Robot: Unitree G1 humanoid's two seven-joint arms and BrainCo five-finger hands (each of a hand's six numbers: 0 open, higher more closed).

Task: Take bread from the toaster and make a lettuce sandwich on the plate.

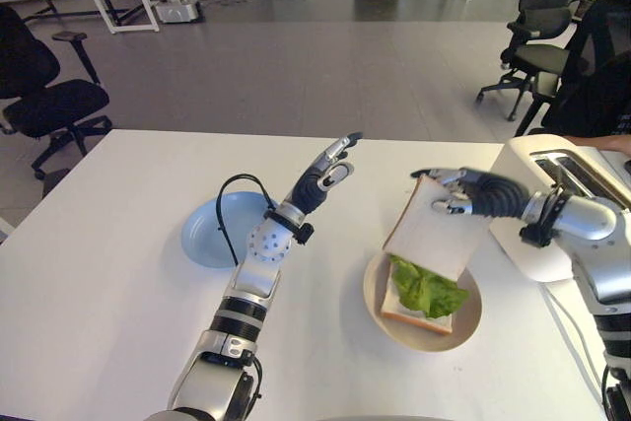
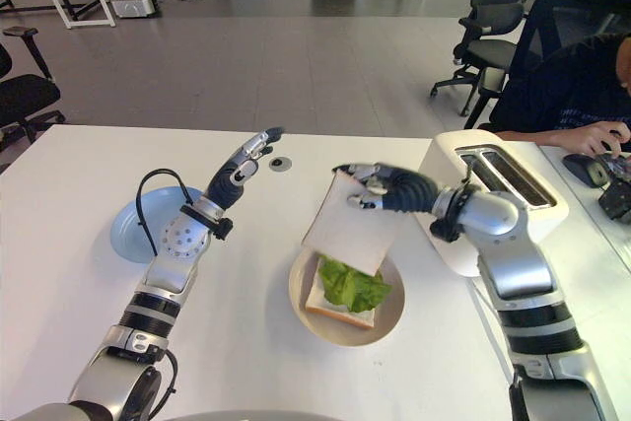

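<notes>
Almost done: top slice not yet down.
R hand [image 1: 463, 192] grips bread slice [image 1: 434, 234], tilted over lettuce [image 1: 429, 291] + bottom slice [image 1: 414, 316] on plate [image 1: 471, 327]; L hand [image 1: 330, 170] slack, holding nothing. Left: lay it down, release.

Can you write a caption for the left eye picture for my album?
Right hand holds a bread slice above the lettuce on the plate.

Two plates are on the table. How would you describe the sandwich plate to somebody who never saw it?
On the white table, look just left of the toaster. The plate there is beige and holds bread topped with lettuce; the other plate, further left, is light blue.
</notes>
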